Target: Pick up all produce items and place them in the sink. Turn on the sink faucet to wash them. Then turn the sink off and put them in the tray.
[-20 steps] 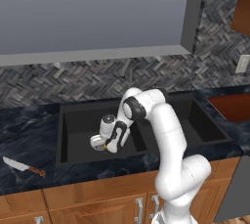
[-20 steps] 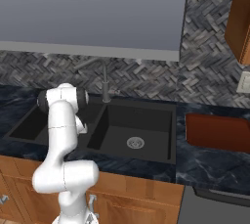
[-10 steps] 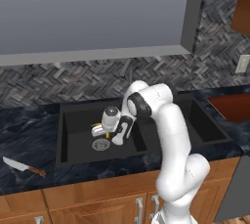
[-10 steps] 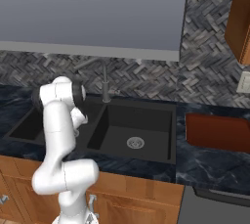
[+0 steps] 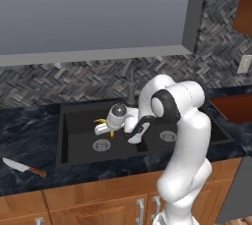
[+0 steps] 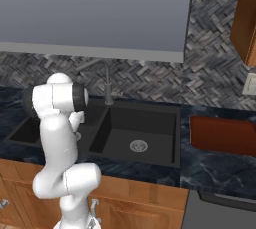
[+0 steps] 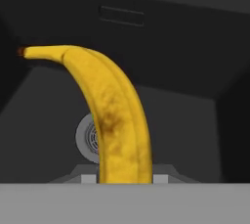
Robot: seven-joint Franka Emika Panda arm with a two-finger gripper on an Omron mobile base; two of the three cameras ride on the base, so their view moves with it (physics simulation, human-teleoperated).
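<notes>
1. Yellow and freckled with brown, the banana (image 7: pixel 114 120) rises between the two jaws, which are closed on its lower end; its dark stem tip curves away to the upper left in the hand view.
2. From the left base view the banana (image 5: pixel 104 123) hangs clear above the left basin of the matte black sink (image 5: pixel 74 143), over the round silver drain (image 5: pixel 101 145).
3. The gripper (image 5: pixel 102 128) points toward the sink's left wall, with the white arm bent over the divider between the basins.
4. The slim dark faucet (image 5: pixel 131 86) stands upright at the sink's back edge, behind the arm.
5. The reddish-brown tray (image 6: pixel 222 135) lies on the marbled surface (image 6: pixel 220 168) just right of the sink.
6. A red-handled knife (image 5: pixel 23 166) lies near the surface's front edge, left of the sink.
</notes>
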